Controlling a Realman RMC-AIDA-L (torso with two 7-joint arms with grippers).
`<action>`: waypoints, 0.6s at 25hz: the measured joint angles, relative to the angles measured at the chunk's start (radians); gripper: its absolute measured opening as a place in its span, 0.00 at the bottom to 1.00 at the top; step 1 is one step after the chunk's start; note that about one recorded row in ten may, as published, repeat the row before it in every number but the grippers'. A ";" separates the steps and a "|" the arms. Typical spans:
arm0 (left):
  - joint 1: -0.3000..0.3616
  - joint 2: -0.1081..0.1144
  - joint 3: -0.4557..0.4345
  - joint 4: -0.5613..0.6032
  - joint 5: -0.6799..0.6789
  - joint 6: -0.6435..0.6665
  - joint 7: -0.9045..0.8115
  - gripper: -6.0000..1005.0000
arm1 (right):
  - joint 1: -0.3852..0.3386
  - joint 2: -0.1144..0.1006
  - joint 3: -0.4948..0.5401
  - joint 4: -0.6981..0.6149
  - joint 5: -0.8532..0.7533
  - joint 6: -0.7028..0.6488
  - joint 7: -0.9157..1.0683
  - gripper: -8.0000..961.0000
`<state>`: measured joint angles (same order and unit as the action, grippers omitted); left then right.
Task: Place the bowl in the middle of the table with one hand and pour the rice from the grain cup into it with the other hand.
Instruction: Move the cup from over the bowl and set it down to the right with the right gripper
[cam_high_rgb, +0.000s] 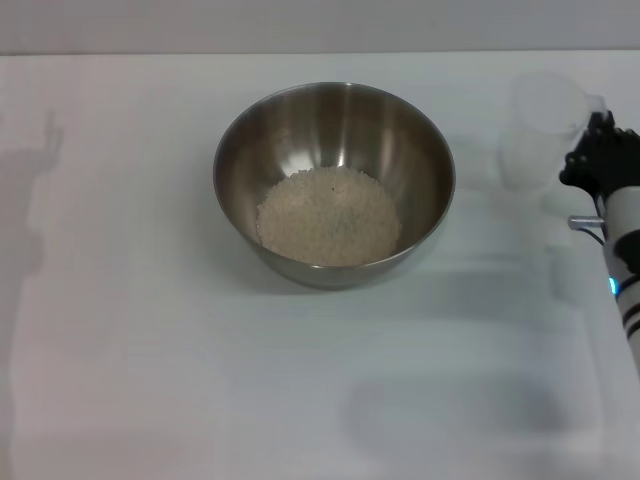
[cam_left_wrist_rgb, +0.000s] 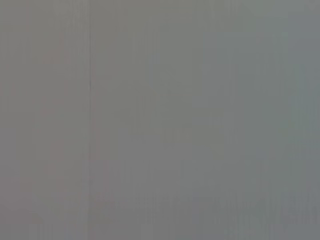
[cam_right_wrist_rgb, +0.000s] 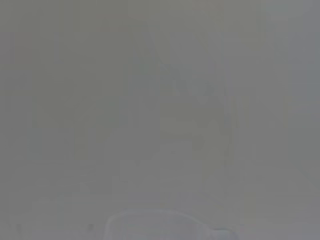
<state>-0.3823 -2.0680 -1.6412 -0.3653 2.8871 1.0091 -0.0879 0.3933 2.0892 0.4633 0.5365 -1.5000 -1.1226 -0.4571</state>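
The steel bowl (cam_high_rgb: 333, 130) stands on the white table (cam_high_rgb: 150, 350) near the middle, a little toward the far side. A heap of beige rice (cam_high_rgb: 328, 214) lies in its bottom. The clear grain cup (cam_high_rgb: 541, 125) is upright to the right of the bowl and looks empty. My right gripper (cam_high_rgb: 592, 145) is just right of the cup, at its handle side; I cannot tell if it touches the handle. The cup's rim shows faintly in the right wrist view (cam_right_wrist_rgb: 160, 220). The left gripper is out of view.
The right arm (cam_high_rgb: 625, 270) comes in along the right edge of the head view. The table's far edge (cam_high_rgb: 320, 52) runs behind the bowl. The left wrist view shows only a plain grey surface.
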 joint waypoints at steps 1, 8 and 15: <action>0.000 0.001 0.000 -0.001 0.000 -0.003 0.000 0.70 | -0.004 0.000 0.000 -0.006 0.000 0.002 0.007 0.01; -0.001 0.001 0.000 -0.006 0.000 -0.006 0.001 0.70 | -0.018 0.000 0.000 -0.013 0.002 0.005 0.011 0.01; -0.002 0.000 0.000 -0.007 0.000 -0.006 0.001 0.70 | -0.014 0.000 -0.006 -0.038 0.028 0.019 0.044 0.01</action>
<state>-0.3846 -2.0677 -1.6413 -0.3723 2.8869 1.0030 -0.0874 0.3797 2.0892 0.4576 0.4987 -1.4724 -1.1035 -0.4128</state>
